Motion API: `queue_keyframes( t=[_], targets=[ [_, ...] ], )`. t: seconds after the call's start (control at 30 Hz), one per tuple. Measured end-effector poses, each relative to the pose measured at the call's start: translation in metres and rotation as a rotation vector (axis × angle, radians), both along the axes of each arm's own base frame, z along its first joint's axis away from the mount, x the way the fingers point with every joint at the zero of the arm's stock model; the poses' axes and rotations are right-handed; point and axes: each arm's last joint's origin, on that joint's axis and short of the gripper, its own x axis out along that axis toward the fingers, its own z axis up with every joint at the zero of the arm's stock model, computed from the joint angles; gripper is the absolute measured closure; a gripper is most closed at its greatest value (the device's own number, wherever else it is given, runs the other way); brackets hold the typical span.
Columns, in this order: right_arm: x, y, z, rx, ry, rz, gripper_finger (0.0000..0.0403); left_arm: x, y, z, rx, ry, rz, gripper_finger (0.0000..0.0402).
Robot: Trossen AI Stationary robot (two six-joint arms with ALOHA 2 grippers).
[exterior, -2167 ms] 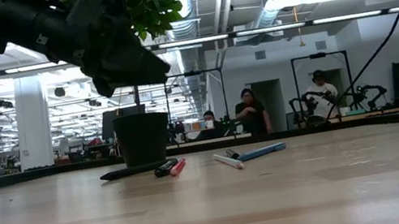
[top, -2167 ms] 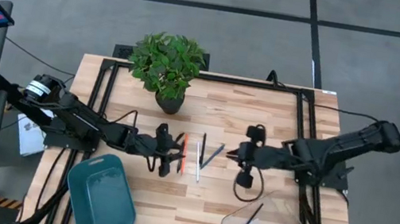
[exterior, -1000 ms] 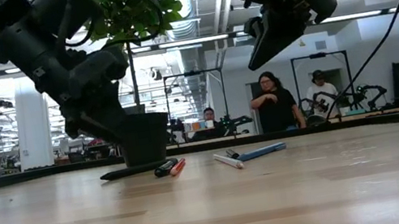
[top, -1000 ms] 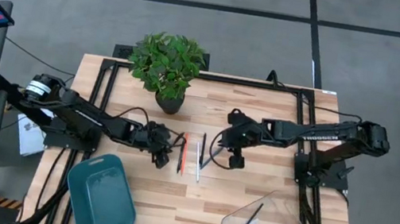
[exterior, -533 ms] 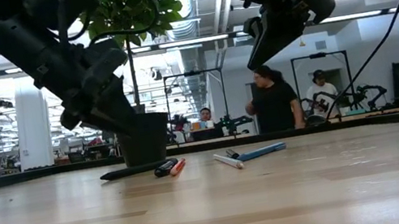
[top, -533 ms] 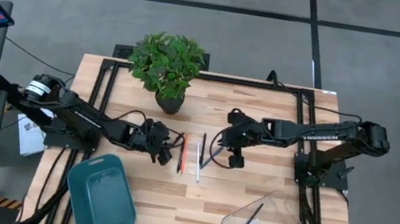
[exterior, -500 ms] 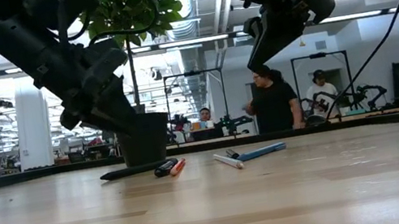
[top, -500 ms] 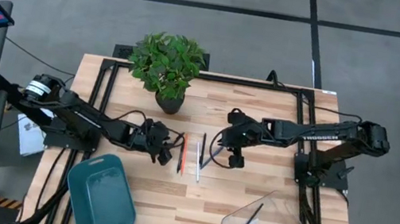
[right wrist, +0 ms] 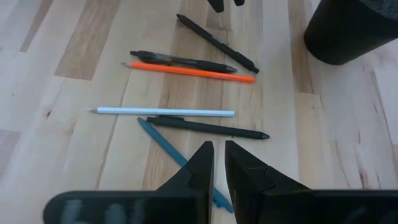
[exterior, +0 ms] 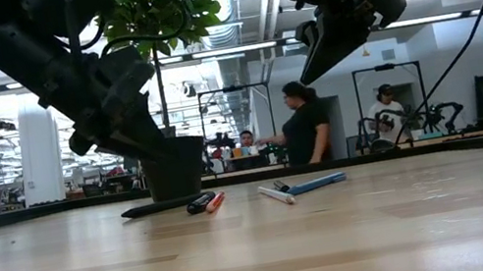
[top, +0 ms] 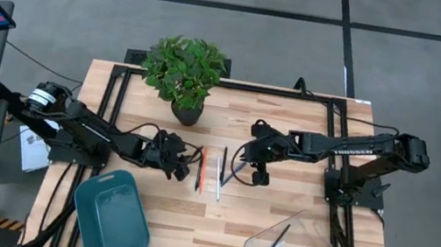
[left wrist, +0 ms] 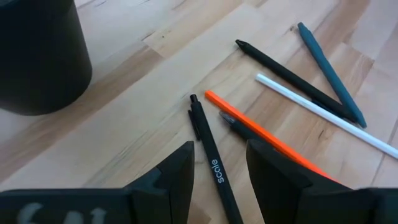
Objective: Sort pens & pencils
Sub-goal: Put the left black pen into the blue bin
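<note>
Left gripper [left wrist: 217,171], fingers apart, over black pen [left wrist: 212,160], pen's length running between them | Right gripper [right wrist: 217,163], fingers nearly together, over teal pen [right wrist: 166,148], table centre

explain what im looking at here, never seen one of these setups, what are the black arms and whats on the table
Two robot arms work at a wooden table. One picture looks straight down, one looks level across the table top, and two come from cameras on the wrists. The left gripper, open, hovers over a black pen. The right gripper, nearly shut and holding nothing, hovers over a teal pen. Between them lie an orange pencil, a white pencil and more black pens. Also there: a potted plant, a teal tray and a clear bin already holding two pens.
</note>
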Motion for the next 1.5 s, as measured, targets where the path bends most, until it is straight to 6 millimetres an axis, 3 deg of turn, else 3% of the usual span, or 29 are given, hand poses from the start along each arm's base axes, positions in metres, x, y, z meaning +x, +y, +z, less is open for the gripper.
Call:
queue_keyframes(
  t=[0.2, 0.47, 0.73, 1.33, 1.5],
  targets=[
    [0.0, 0.0, 0.0, 0.0, 0.0, 0.0, 0.034, 0.0, 0.0, -0.001, 0.013, 0.013, -0.007, 0.0264],
    [0.0, 0.0, 0.0, -0.004, -0.002, 0.005, 0.034, 0.014, -0.001, -0.034, 0.024, 0.131, -0.02, 0.0264],
    [0.0, 0.0, 0.0, 0.0, 0.004, 0.0, 0.034, 0.027, -0.002, -0.033, 0.06, 0.116, 0.006, 0.0264],
    [-0.001, 0.0, 0.0, 0.001, 0.007, -0.001, 0.034, 0.025, -0.01, -0.032, 0.082, 0.067, 0.079, 0.0265],
    [0.0, 0.0, 0.0, 0.001, 0.007, -0.001, 0.034, 0.026, -0.01, -0.04, 0.078, 0.07, 0.098, 0.0265]
  ],
)
